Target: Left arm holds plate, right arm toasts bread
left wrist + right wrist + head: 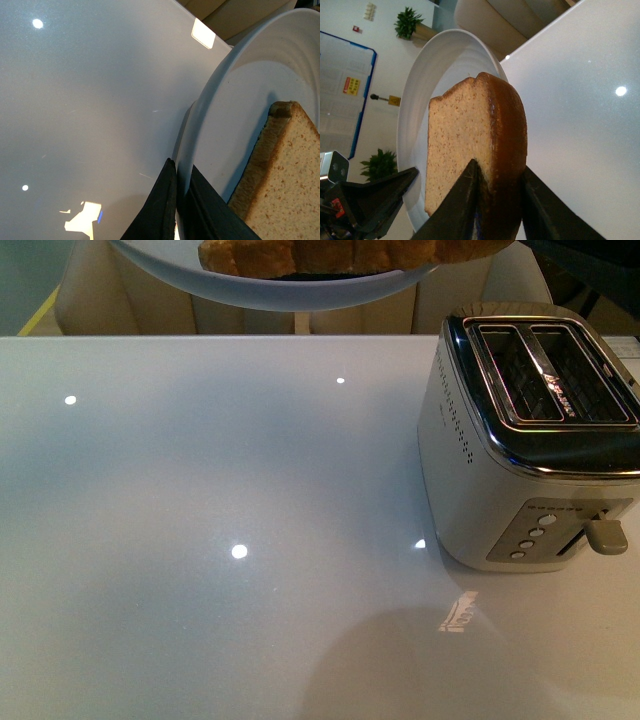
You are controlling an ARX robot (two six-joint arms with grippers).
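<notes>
Tabletop fills most of the front view, pale and glossy. The toaster stands on it, well apart from both pairs of fingers, with its two slots facing up and its lever on the near end.

The plate is raised off the table and tilted. Its rim runs straight between the fingers of the left gripper, which are clamped on that edge, one finger on each face.

The bread lies flat, its edge between the fingers of the right gripper. They are pinched on its crust side, one finger on the crumb face and one on the far face. The plate sits just under the slice (whether the bread has cleared the plate or is touching it, I cannot tell).

The step in hand looks like taking the slice off the plate and over to a slot. To do that well:
- Grip only firmly enough not to crush the crumb.
- Draw the bread away from the plate's face before turning toward the toaster.
- Line the slice's flat faces up with the slot's length.
- Lower it straight in, opening the fingers only once the free end is inside.

The left fingers should simply hold the plate steady.
</notes>
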